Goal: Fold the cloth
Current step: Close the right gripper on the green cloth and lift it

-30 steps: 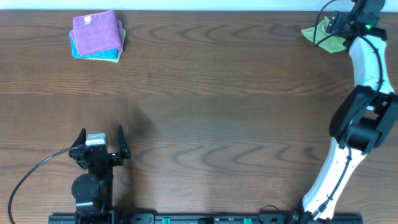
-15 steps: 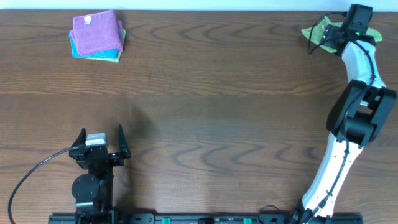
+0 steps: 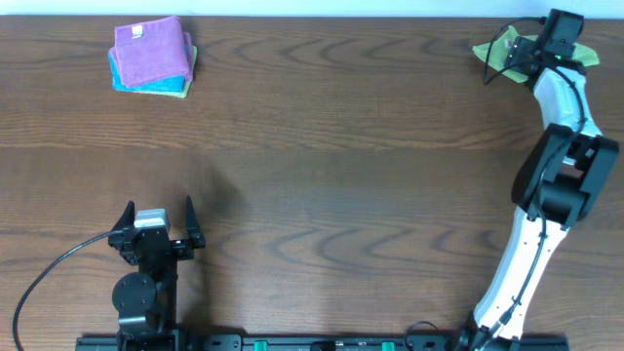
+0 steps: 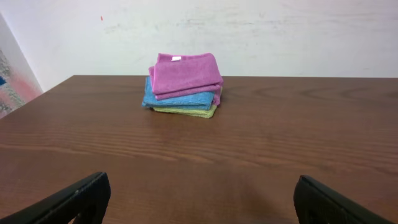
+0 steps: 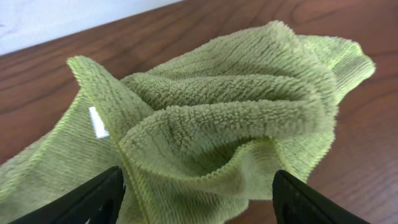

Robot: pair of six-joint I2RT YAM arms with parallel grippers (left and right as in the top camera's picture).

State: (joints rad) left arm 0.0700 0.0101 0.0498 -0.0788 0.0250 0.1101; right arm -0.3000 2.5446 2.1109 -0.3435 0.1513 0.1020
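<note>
The cloth is lime green and lies crumpled in a heap at the far right corner of the table, its small white tag showing on one flap. My right gripper hangs right over it, open, with one dark finger on each side of a raised fold and the fabric bulging between them. From overhead the right gripper covers the middle of the heap. My left gripper rests near the front left, open wide over bare wood, with nothing between its fingers.
A stack of folded cloths, purple on top of blue and green, sits at the far left. The table's far edge runs just behind both the stack and the crumpled heap. A black cable trails from the left arm.
My right gripper has moved down, settling over the crumpled cloth, and its jaws have narrowed somewhat. The left arm has not moved.
</note>
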